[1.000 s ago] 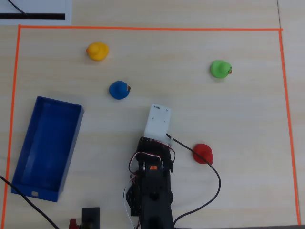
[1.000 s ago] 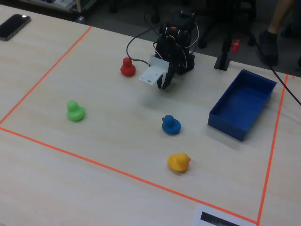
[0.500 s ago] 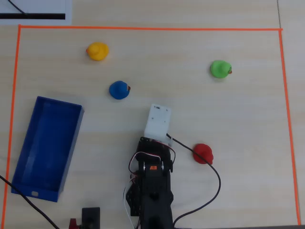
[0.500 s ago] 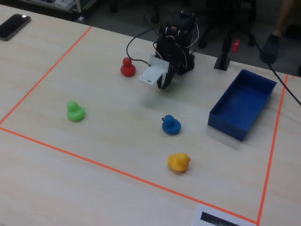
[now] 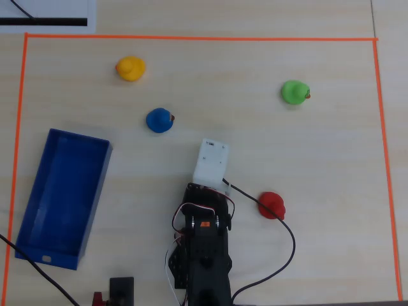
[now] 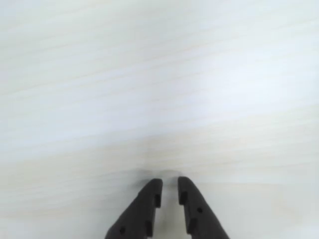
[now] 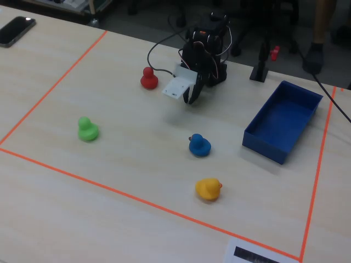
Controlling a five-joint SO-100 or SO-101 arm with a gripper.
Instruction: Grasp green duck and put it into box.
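The green duck [image 5: 295, 92] stands on the pale wooden table, far right of the arm in the overhead view and at the left in the fixed view [image 7: 87, 129]. The dark-blue box [image 5: 64, 197] lies empty at the left in the overhead view and at the right in the fixed view [image 7: 285, 123]. My gripper [image 6: 169, 181] hangs low over bare table by the arm's base [image 7: 190, 99], far from the duck. Its black fingers are nearly together and hold nothing. In the overhead view the white wrist housing [image 5: 211, 160] hides the fingers.
A blue duck [image 5: 159, 120], a yellow duck [image 5: 130, 68] and a red duck [image 5: 271, 205] stand on the table. Orange tape [image 5: 191, 38] frames the work area. A black cable [image 5: 290, 245] loops beside the base. A phone [image 7: 16, 30] lies outside the tape.
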